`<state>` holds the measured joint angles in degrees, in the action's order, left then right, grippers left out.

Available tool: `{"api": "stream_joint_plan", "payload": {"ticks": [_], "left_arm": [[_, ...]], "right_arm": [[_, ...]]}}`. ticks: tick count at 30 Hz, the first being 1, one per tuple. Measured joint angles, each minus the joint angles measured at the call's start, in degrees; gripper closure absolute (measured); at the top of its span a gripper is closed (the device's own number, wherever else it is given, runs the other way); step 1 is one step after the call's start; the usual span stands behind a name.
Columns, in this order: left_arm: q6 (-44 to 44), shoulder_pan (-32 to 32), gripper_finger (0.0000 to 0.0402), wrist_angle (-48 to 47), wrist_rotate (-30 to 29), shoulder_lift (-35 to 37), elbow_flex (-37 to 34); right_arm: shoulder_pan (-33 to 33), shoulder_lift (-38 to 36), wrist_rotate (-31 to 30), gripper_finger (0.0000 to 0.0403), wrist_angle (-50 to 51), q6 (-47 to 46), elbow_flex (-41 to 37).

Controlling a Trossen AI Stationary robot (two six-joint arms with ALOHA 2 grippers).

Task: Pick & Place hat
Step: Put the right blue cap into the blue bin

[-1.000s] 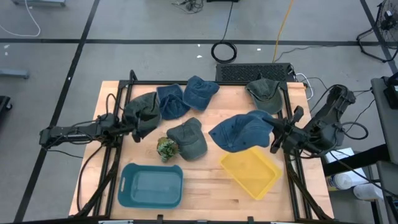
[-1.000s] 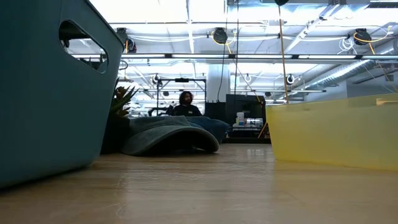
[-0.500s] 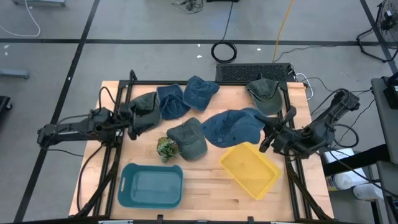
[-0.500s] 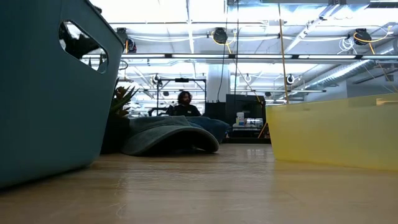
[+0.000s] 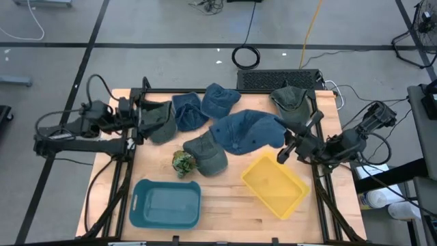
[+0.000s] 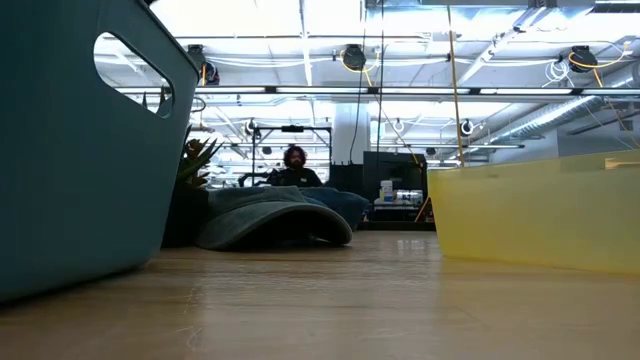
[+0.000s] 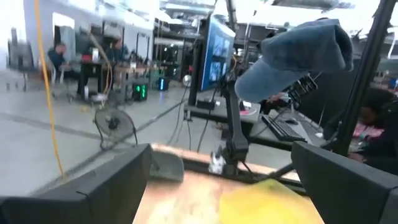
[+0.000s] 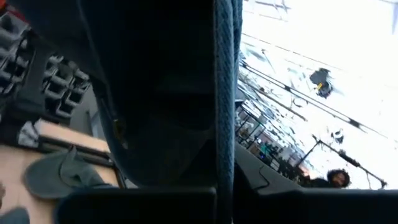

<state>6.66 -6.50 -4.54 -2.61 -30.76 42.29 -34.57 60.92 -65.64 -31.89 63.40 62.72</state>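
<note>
Your right gripper [image 5: 283, 147] has lifted the blue hat [image 5: 246, 131], clamped on it, up off the table [image 5: 232, 198] beside the yellow bin [image 5: 274, 186]. Your left gripper [image 5: 140, 117] has risen well above the table, fingers spread and empty. Next comes the move toward your left gripper, I'd say.

Robotics lab: concrete floor [image 5: 171, 68], monitor [image 7: 217, 46], ceiling strip lights [image 6: 300, 90], floor cables [image 5: 247, 56].

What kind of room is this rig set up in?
Most likely a robotics lab or workshop: exposed ceiling lights and ducts, a person at a workstation beyond the table, and a large monitor among equipment stands.
</note>
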Motion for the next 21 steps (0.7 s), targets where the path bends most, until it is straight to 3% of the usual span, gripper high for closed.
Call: {"api": "stream_joint_plan", "payload": {"ticks": [3,8,21], "left_arm": [[-5.5,0.8,0.0005,-0.4,-0.4,-4.9,5.6],[-8.7,1.0,0.0005,-0.5,-0.4,-12.9,14.7],[9.6,1.0,0.0005,-16.9,2.6,-28.1,40.7]], "right_arm": [[0.9,2.3,-0.2,0.0403,0.0,-0.6,3.2],[2.3,6.2,-0.1,0.0403,0.6,6.9,6.7],[9.3,8.6,4.7,0.0403,8.4,19.1,8.3]]}}
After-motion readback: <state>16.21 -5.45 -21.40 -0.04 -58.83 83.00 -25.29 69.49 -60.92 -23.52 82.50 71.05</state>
